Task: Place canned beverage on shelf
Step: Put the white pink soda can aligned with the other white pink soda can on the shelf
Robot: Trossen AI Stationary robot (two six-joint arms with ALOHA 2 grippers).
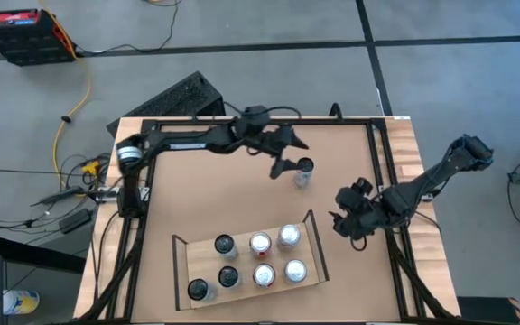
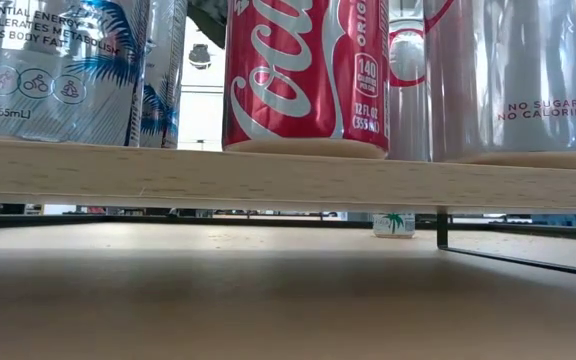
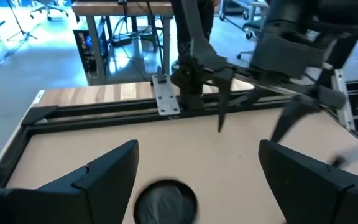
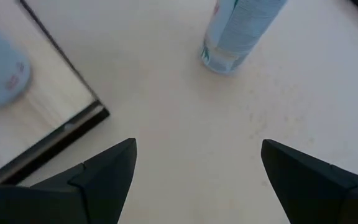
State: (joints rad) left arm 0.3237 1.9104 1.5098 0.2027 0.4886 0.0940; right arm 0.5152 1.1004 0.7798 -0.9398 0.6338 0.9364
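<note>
Standing upright on the bare tabletop (image 1: 233, 199), the loose can (image 1: 304, 171) had its long axis vertical — well apart from the shelf (image 1: 246, 236), which already carried seven cans. The left gripper (image 1: 281, 161) hung just beside the can, fingers spread wide and holding nothing. In the left wrist view the can's top (image 3: 165, 200) sat between the two dark fingers (image 3: 107, 171), low in the gap and close to the palm, touching neither. So the can lay straight ahead of and below the left fingertips; a short drop and a squeeze looked like the next call.

The right gripper (image 1: 350, 223) waited near the shelf's end rail, also spread wide and empty. From its wrist camera the same can (image 4: 240, 28) showed ahead of the fingers (image 4: 104, 171), well beyond their tips and off toward one side — clearly farther away than from the left arm. Left arm nearer, judged to be the one making the grasp.

On the shelf, the free spot appeared to be at the back row's end farthest from the right gripper — likely target.
</note>
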